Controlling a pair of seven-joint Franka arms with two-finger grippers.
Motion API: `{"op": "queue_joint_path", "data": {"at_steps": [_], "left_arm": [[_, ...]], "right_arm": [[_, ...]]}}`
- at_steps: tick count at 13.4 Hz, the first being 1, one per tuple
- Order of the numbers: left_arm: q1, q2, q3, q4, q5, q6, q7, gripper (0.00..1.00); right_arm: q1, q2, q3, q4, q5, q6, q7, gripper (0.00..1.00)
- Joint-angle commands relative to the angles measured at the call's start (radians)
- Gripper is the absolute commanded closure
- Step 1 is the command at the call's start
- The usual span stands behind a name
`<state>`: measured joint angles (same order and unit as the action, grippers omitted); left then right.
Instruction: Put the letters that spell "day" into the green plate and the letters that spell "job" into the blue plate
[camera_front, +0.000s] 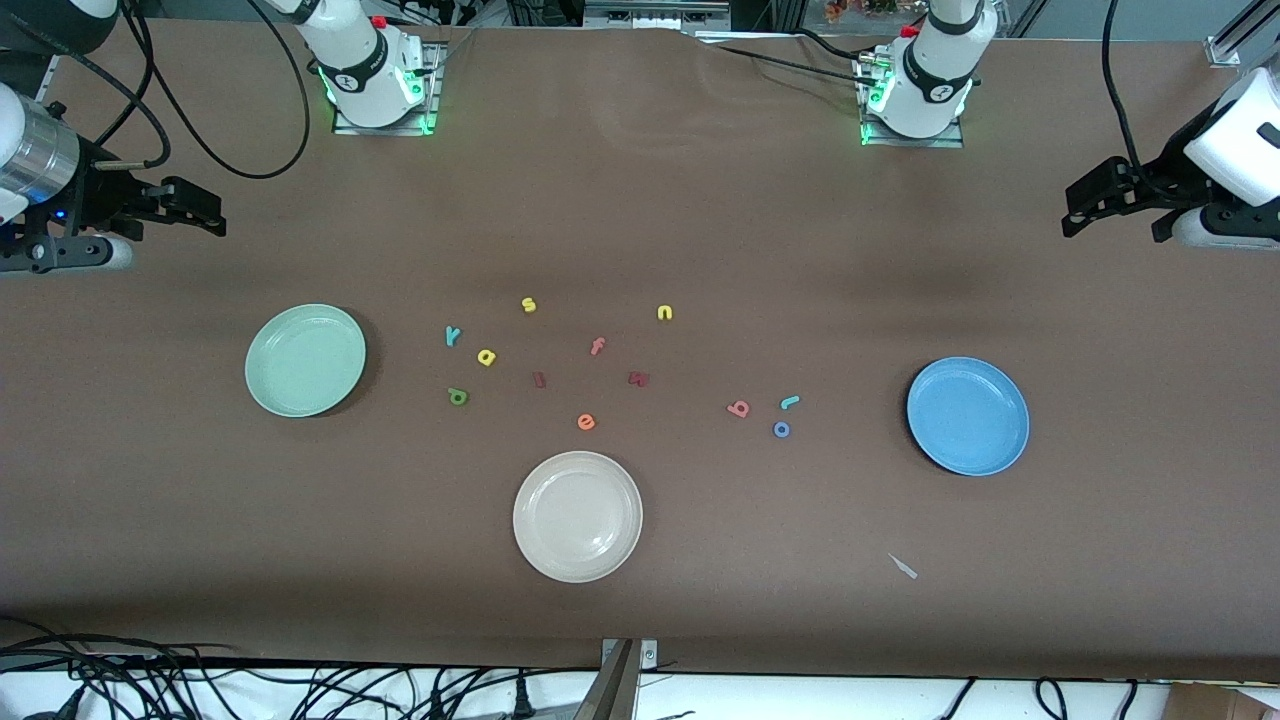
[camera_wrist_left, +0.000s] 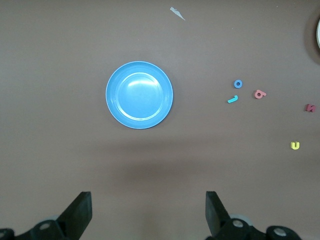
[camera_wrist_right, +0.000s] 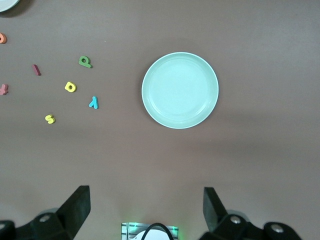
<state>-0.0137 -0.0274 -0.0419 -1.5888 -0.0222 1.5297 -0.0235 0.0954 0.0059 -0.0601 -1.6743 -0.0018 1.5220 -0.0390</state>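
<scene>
The pale green plate (camera_front: 305, 360) (camera_wrist_right: 180, 90) lies toward the right arm's end of the table. Beside it lie the teal "y" (camera_front: 453, 336) (camera_wrist_right: 94, 102), yellow "a" (camera_front: 487, 357) (camera_wrist_right: 70, 87) and dark green "d" (camera_front: 458, 397) (camera_wrist_right: 85, 62). The blue plate (camera_front: 967, 415) (camera_wrist_left: 139, 95) lies toward the left arm's end, with the pink "b" (camera_front: 739, 408) (camera_wrist_left: 259, 94), teal "j" (camera_front: 789, 403) (camera_wrist_left: 232, 99) and blue "o" (camera_front: 782, 429) (camera_wrist_left: 238, 84) beside it. Both plates hold nothing. My right gripper (camera_front: 195, 210) (camera_wrist_right: 146, 207) and my left gripper (camera_front: 1100, 200) (camera_wrist_left: 148, 210) hang open and empty, high over their own ends of the table.
A cream-white plate (camera_front: 577, 516) sits nearest the front camera, mid-table. Other letters lie in the middle: yellow "s" (camera_front: 529, 305) and "n" (camera_front: 665, 313), pink "f" (camera_front: 597, 346), orange "e" (camera_front: 586, 422), two dark red pieces (camera_front: 540, 379). A small pale scrap (camera_front: 903, 566) lies near the blue plate.
</scene>
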Motion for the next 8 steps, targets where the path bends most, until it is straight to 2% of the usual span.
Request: {"op": "queue_joint_path", "data": {"at_steps": [1, 8], "left_arm": [[-0.025, 0.017, 0.004, 0.058, -0.007, -0.003, -0.004, 0.0], [-0.057, 0.029, 0.004, 0.064, -0.004, -0.003, -0.003, 0.0]], "right_arm": [[-0.003, 0.006, 0.002, 0.018, -0.003, -0.013, 0.002, 0.0], [-0.003, 0.006, 0.002, 0.018, -0.003, -0.014, 0.002, 0.0]]}}
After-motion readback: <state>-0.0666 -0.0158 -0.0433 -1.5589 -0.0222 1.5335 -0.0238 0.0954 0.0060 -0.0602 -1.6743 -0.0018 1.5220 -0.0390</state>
